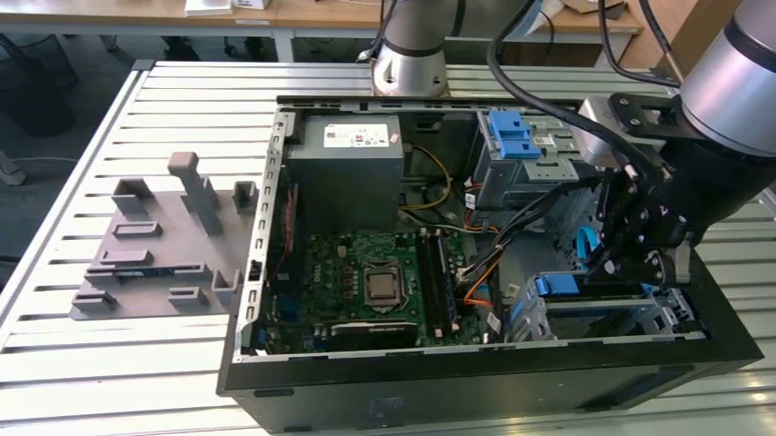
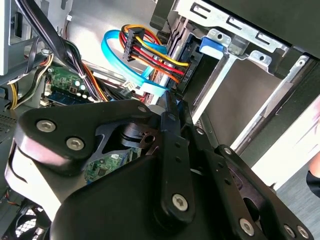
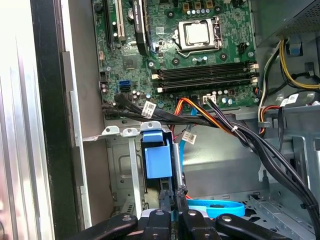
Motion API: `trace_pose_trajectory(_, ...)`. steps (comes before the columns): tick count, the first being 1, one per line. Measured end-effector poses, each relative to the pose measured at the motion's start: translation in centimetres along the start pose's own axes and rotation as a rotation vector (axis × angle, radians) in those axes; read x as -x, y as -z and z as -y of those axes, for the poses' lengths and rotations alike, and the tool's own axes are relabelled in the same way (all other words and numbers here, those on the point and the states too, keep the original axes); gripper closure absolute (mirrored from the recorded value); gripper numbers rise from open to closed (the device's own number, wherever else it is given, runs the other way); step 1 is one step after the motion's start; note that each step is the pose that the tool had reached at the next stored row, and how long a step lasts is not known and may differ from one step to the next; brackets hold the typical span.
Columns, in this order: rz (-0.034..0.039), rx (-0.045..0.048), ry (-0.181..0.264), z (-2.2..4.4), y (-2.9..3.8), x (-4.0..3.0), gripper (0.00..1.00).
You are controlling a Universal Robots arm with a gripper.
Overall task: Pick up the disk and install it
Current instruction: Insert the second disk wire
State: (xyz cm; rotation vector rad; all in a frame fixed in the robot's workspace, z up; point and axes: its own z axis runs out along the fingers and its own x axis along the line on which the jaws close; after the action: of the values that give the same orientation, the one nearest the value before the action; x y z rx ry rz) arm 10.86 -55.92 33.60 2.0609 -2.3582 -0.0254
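We hold the disk clenched in the gripper down in its drive cage, keeping it square to the slot.

Disk: in the first wrist view, blue carrier tab visible; metal body and label hidden inside the drive bay.

Pincer: in the first wrist view, the fingertips sit close together at the disk's edge; base cut off by the picture's edge. In the exterior view, the pincer is dark against the case, finger gap too small to tell.

Arm: upper part cut off by the picture's edge in the exterior view.

Computer case: near corner cut off at the exterior view's lower edge.

Motherboard: mostly hidden behind the pincer's black linkage in the second wrist view.

Worktop: far edge partly hidden by the arm's base.
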Motion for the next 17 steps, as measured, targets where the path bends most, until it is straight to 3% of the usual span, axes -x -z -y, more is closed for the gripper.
trace_pose_trajectory(17,0.0011,0.0002,0.0,0.01,-0.59,-0.03,0.84)
